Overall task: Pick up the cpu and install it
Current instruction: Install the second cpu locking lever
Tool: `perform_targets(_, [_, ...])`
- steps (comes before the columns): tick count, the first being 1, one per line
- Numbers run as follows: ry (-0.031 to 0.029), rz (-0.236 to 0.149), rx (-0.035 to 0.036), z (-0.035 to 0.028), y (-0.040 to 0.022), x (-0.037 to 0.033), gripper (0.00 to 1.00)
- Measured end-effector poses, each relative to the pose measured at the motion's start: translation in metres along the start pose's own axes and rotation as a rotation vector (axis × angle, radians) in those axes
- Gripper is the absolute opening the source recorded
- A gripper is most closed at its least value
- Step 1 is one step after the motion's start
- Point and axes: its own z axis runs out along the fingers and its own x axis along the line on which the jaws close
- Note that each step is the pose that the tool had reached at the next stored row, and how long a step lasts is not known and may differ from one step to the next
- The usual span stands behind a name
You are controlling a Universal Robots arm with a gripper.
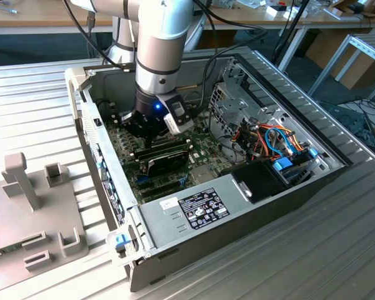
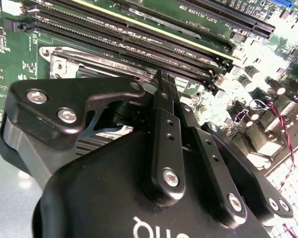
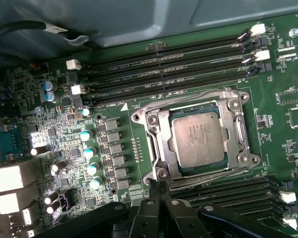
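The cpu [image 3: 197,139], a small square chip with a dull silver-grey top, lies flat inside the metal socket frame [image 3: 155,148] on the green motherboard [image 3: 283,144]. In the first wrist view my gripper [image 3: 158,187] hovers just beside the socket's edge, apart from the chip. Its black fingers [image 2: 161,106] meet at the tips with nothing between them in the second wrist view, where the gripper [image 2: 162,79] hangs over the socket frame [image 2: 59,59]. In the exterior view the gripper [image 1: 147,134] reaches down into the open computer case [image 1: 194,212].
Long black memory slots [image 3: 169,74] run on both sides of the socket. A row of capacitors [image 3: 89,148] stands beside it. The case holds a grey power supply [image 1: 262,178], coloured cables [image 1: 275,140] and a drive cage [image 1: 228,103]. A grey fixture [image 1: 31,206] sits at the exterior view's left.
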Motion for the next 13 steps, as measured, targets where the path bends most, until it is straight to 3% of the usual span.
perform_targets(13, [-0.0022, 0.000, -0.0050, 0.0056, -0.0006, 0.0031, 0.11])
